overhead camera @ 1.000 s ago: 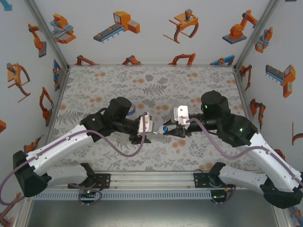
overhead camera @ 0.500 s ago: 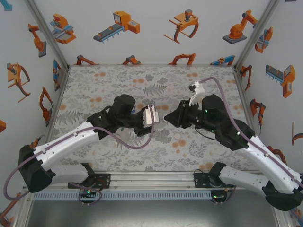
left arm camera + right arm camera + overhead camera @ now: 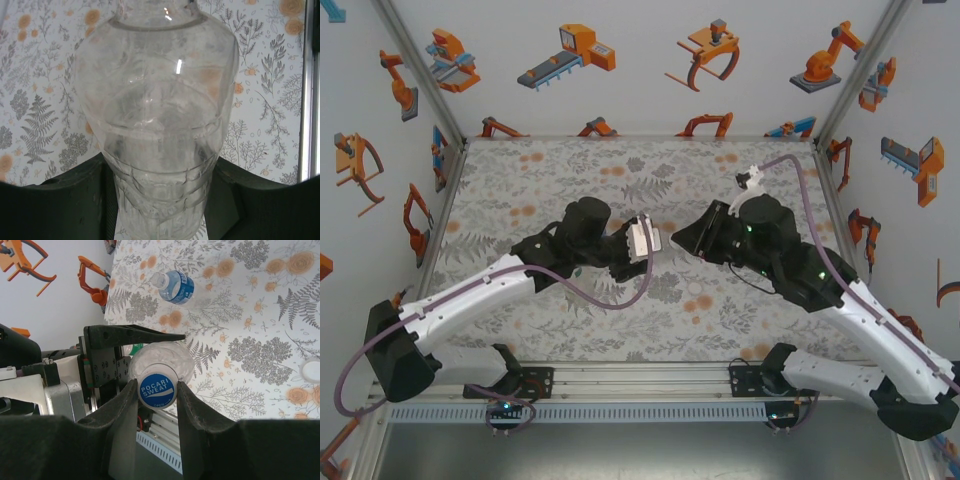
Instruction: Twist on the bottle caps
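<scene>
Evidently the left jaws are clamped on the clear ribbed plastic bottle, bracing it above the floral desk at frame centre, so the right jaws, closed snugly on its round blue-printed plastic cap (lettering facing the lens), can twist it.

**Clearance at mid-table.** The left gripper and right gripper, clamped on one clear plastic bottle and its blue printed cap, meet at centre. Their arms bar the middle of the floral-patterned table. Free surface lies beyond them, bounded by white illustrated walls. A blue-labelled clear bottle standing upright and a small white round cap occupy separate patches of tabletop.
</scene>
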You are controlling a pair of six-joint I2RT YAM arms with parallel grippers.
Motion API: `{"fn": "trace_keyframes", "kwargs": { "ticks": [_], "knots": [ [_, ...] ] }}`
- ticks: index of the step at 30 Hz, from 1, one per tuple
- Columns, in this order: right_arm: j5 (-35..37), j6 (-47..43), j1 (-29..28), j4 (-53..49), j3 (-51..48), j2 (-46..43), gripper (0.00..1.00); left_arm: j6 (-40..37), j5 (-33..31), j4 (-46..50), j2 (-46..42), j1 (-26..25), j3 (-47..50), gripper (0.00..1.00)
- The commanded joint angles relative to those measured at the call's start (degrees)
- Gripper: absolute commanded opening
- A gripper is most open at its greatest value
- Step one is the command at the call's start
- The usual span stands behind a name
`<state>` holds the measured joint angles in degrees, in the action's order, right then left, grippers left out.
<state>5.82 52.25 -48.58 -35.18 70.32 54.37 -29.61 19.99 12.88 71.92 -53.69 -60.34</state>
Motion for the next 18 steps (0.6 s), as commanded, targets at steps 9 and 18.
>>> {"fn": "trace_keyframes", "kwargs": {
  "ticks": [9,18],
  "knots": [
    [-15.41,-30.17,0.22,6.17,4.13,-1.53,0.56,-1.42,9.17,0.45,-2.54,-0.45,-1.41,0.00],
    [-35.29,-63.04,0.15,6.38,0.71,-5.23,0.56,-3.79,17.45,5.12,-3.87,-0.45,-2.04,0.00]
  ]
}}
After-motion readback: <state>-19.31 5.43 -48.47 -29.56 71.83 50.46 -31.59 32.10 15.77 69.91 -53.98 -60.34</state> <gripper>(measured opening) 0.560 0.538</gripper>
